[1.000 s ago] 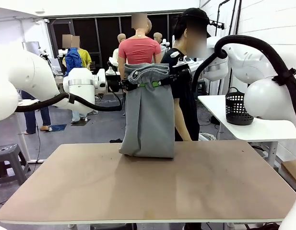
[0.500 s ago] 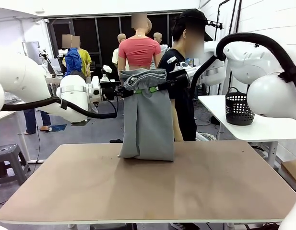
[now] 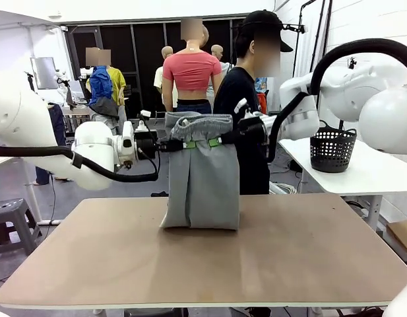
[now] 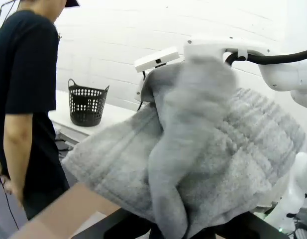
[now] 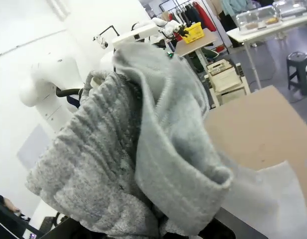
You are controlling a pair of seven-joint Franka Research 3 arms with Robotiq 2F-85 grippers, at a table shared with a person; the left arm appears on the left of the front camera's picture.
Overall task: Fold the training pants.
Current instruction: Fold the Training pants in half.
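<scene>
The light grey training pants [image 3: 203, 185] hang as a folded panel between my two grippers, waistband bunched on top and the lower end resting on the brown table [image 3: 210, 264]. My left gripper [image 3: 179, 144] is shut on the waistband's left side. On the right side, my right gripper [image 3: 224, 140] is shut on it too. In the left wrist view the ribbed waistband [image 4: 203, 149] drapes over the fingers and hides them. The right wrist view has the same bunched fabric [image 5: 138, 149] covering its fingers.
A person in a black shirt [image 3: 246, 125] stands just behind the table's far edge, close to the pants. A black mesh basket [image 3: 332, 149] sits on a white side table [image 3: 361, 175] at the right. Bare tabletop lies in front of and beside the pants.
Both grippers have come down with the pants, so the waistband sits lower and more cloth rests on the table. The arms have shifted lower as well.
</scene>
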